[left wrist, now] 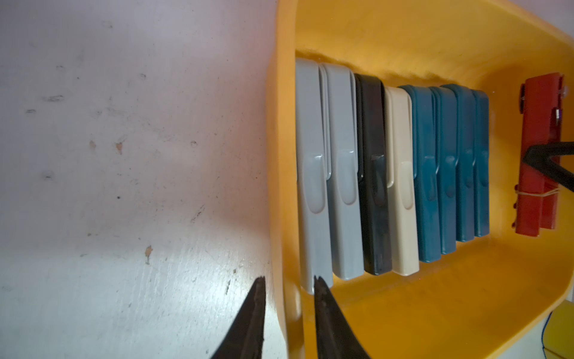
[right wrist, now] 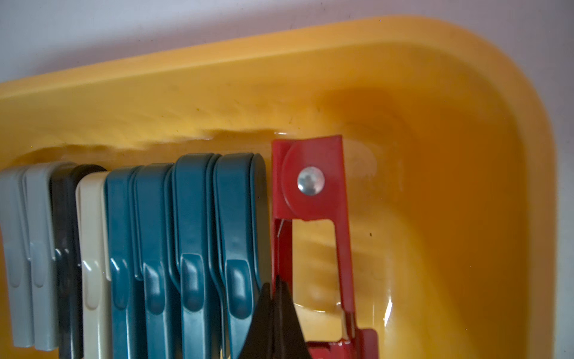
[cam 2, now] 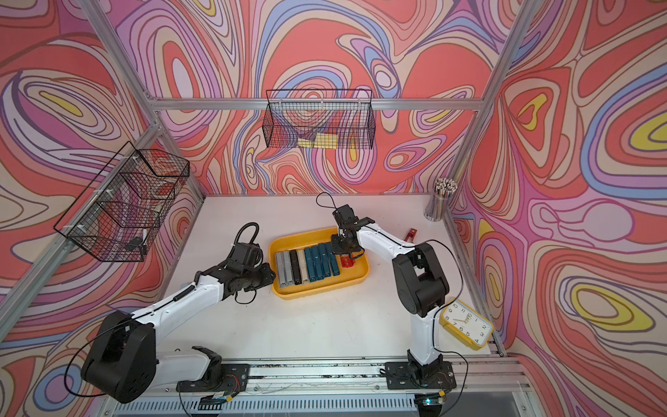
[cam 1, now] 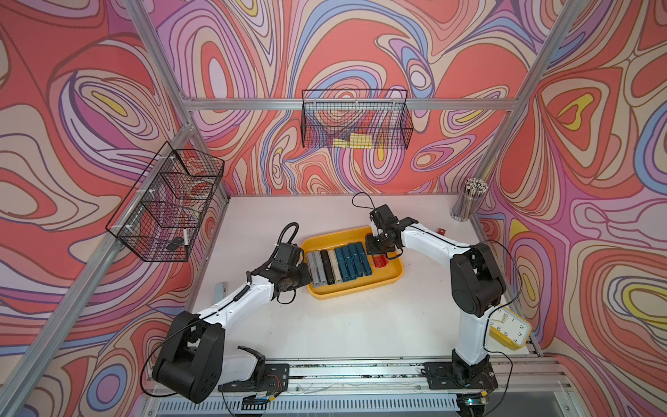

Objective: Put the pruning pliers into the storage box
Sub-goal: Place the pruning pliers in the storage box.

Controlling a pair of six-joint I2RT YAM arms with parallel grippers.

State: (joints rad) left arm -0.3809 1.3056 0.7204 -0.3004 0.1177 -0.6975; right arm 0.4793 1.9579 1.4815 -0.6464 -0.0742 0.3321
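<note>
- The storage box (cam 1: 353,294) is a shallow yellow tray of glossy moulded plastic with rounded corners and a raised, rolled rim. It rests flat near the middle of the white, scuffed tabletop (cam 1: 361,325).
- The pruning pliers (cam 1: 339,265) lie inside the storage box as a tight row of slim oblong bars, side against side: two grey, one black, one beige and four teal.
- Each of these bars has a smooth, matte plastic shell with rounded ends and a sunken oblong recess near mid-length.
- The red bar (right wrist: 310,186) lies at the end of the row, just beside the last teal bar. It is painted sheet metal with a rectangular cut-out and a bright round rivet head.
- The right pincer (right wrist: 275,279) is clenched, its black tapered tips meeting on the thin side rail of the red bar.
- The left pincer (left wrist: 289,277) is released. Its fingers (left wrist: 329,317) stand apart astride the box rim, one outside the wall and one inside at the end of the outermost grey bar.
- A small red piece (cam 2: 411,234) lies on the tabletop outside the box, beyond the right arm; its shape is too small to tell.
</note>
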